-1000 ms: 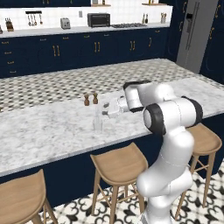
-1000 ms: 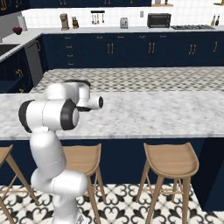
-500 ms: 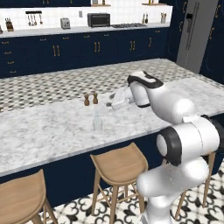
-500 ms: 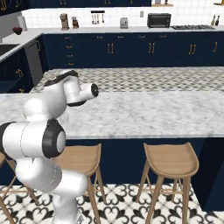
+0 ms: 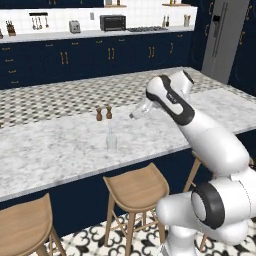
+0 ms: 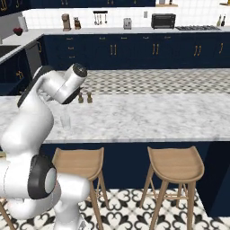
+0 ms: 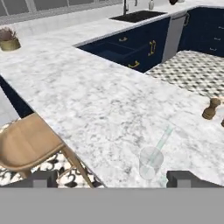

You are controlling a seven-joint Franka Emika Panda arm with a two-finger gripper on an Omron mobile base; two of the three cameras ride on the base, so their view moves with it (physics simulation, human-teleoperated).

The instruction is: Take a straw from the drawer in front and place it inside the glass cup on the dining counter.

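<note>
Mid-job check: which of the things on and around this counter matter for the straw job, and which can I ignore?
Job things:
glass cup
straw, standing in the cup
dining counter
hand, up beside the cup, grip unclear

Just lying about:
two brown shakers
wooden stools
toaster oven

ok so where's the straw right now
The straw leans inside the glass cup on the marble counter, near its stool-side edge, with the two brown shakers just behind.
</note>
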